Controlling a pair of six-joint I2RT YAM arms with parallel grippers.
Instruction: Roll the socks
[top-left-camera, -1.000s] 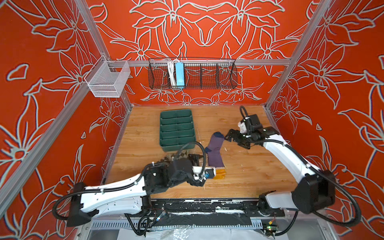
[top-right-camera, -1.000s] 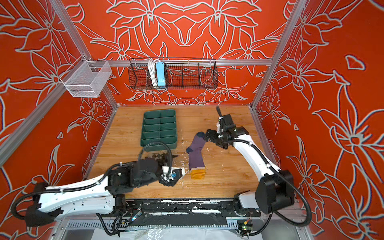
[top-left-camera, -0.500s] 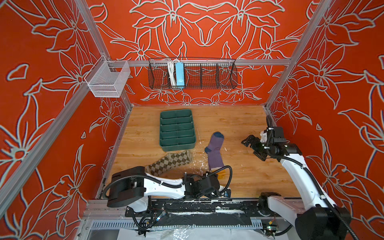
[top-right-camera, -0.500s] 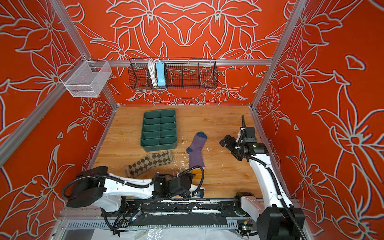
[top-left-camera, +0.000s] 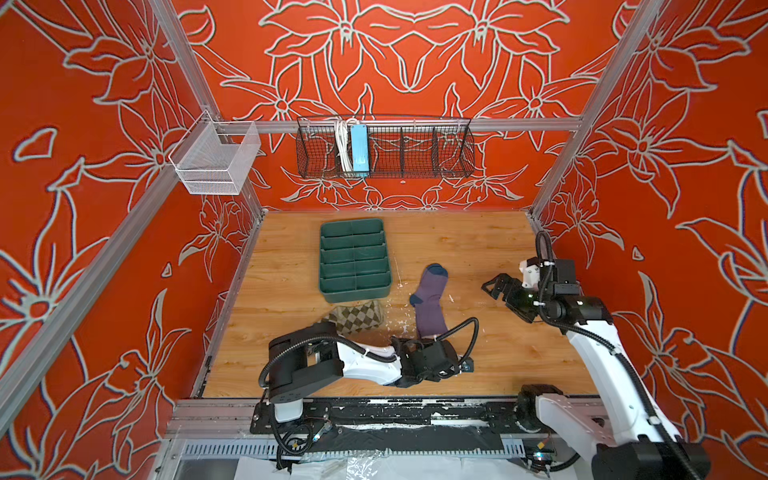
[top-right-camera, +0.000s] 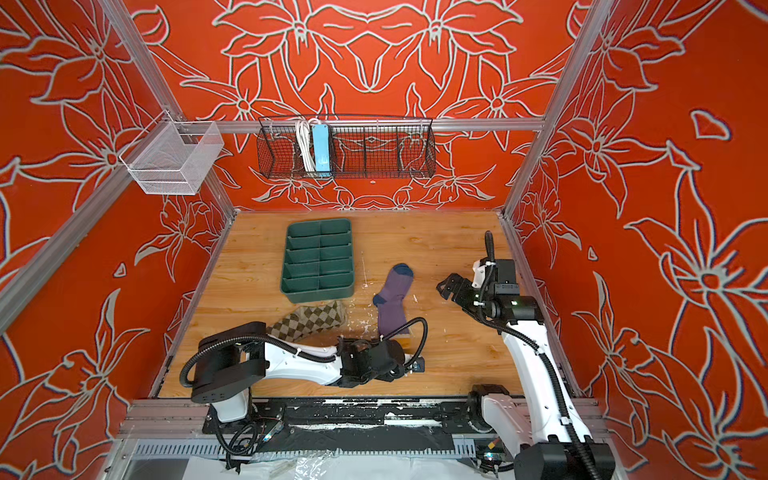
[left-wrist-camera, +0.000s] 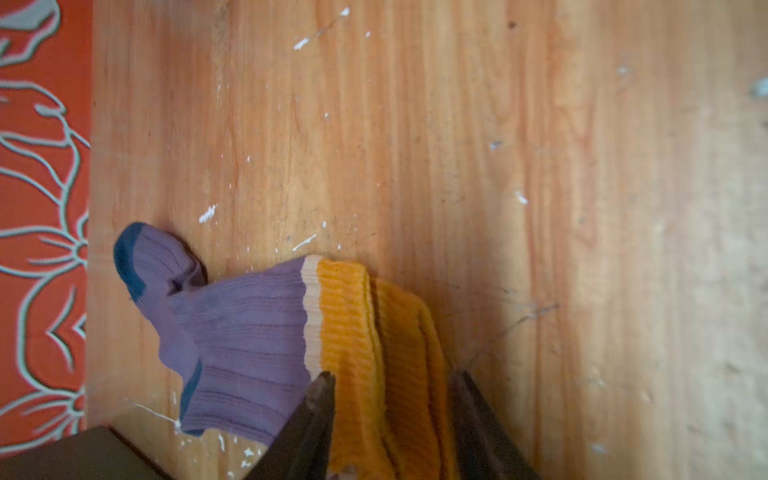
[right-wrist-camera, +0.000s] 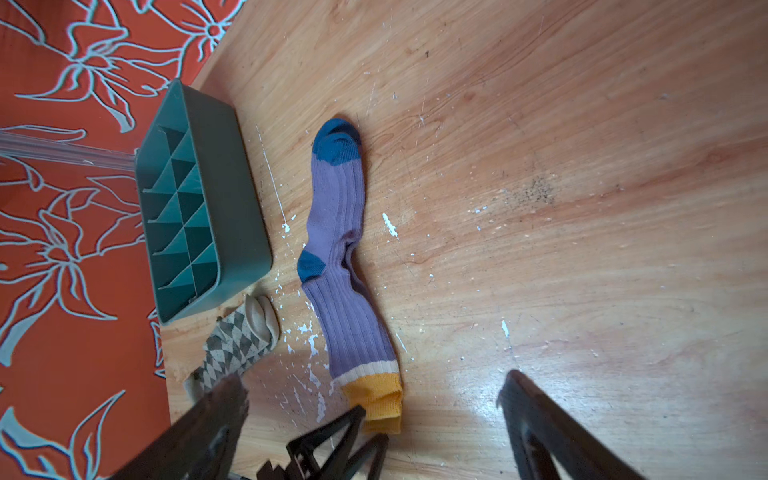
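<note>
Between the left gripper (left-wrist-camera: 394, 376) fingers (left-wrist-camera: 316, 407): folded yellow cuff of the purple sock (left-wrist-camera: 249, 332), whether pinched cannot be told. Beyond them, foot and teal toe flat on the table (left-wrist-camera: 415, 124). Far past the spread, empty right gripper (top-left-camera: 494, 284): argyle sock (top-left-camera: 357, 318) touching the green tray (top-left-camera: 357, 293).

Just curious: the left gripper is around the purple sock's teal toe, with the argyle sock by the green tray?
Not the toe: the left wrist view shows the left gripper around the purple sock's mustard-yellow cuff. The argyle sock is by the green tray.
</note>
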